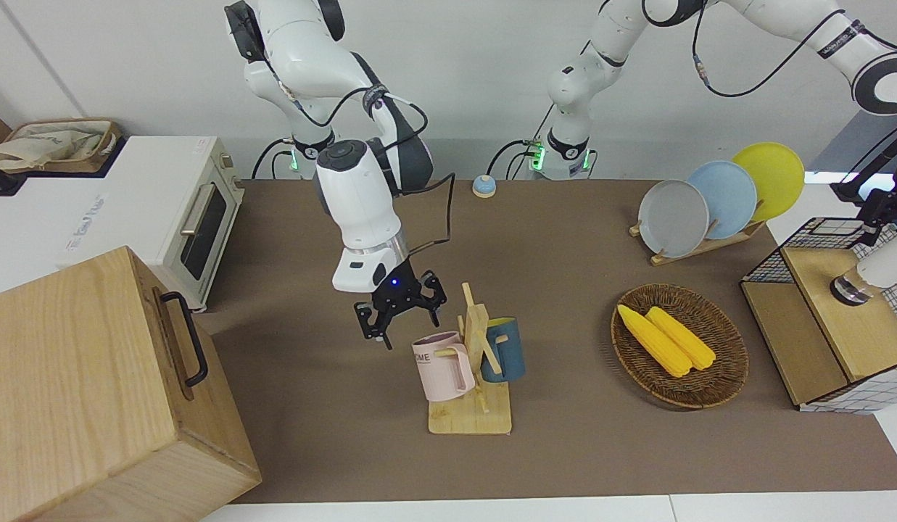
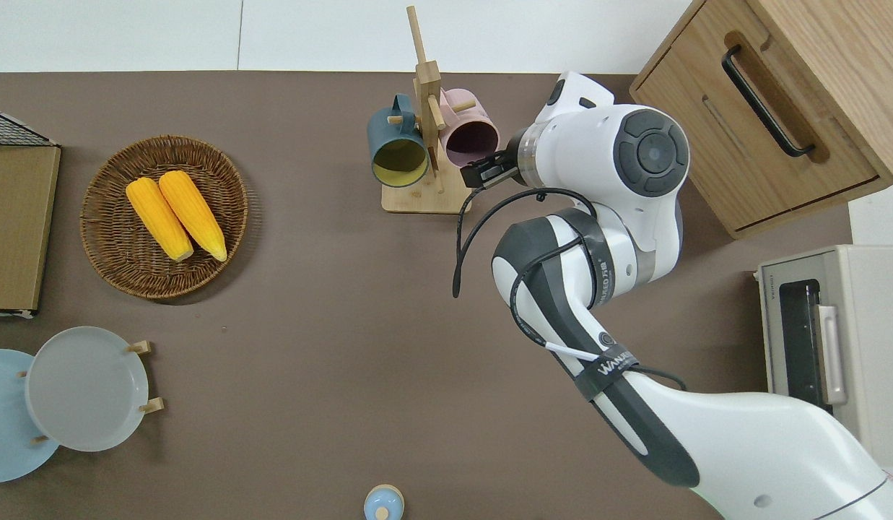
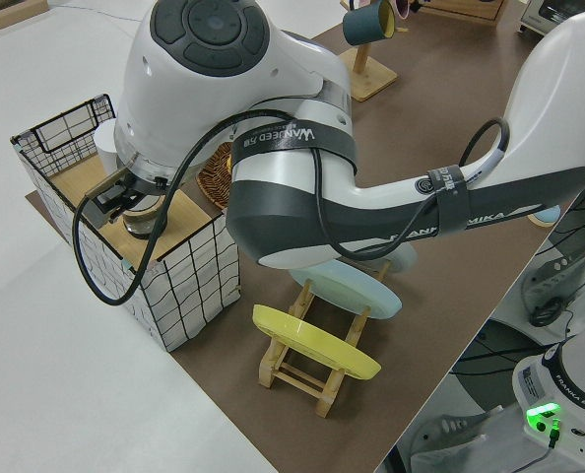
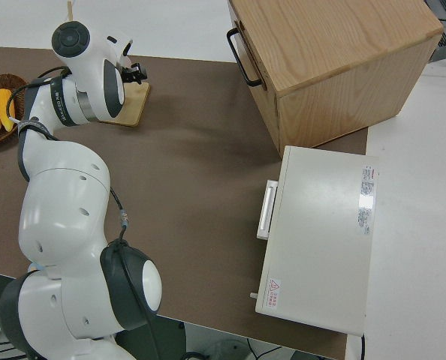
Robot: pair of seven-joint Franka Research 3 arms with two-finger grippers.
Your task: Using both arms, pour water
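Note:
A wooden mug rack (image 1: 471,418) holds a pink mug (image 1: 441,366) and a dark blue mug (image 1: 506,351). My right gripper (image 1: 401,315) is open and empty. In the overhead view the right gripper (image 2: 482,170) is over the edge of the rack's base, just beside the pink mug (image 2: 471,139), apart from it. A white bottle (image 1: 887,264) stands on the wooden shelf of a wire basket (image 1: 825,232) at the left arm's end of the table. My left gripper (image 1: 879,210) hangs close above that bottle; it also shows in the left side view (image 3: 115,197).
A large wooden box with a black handle (image 1: 93,391) and a white toaster oven (image 1: 165,210) stand at the right arm's end. A wicker basket (image 1: 709,391) holds two corn cobs. A plate rack (image 1: 716,199) and a small blue bell (image 1: 484,186) are nearer the robots.

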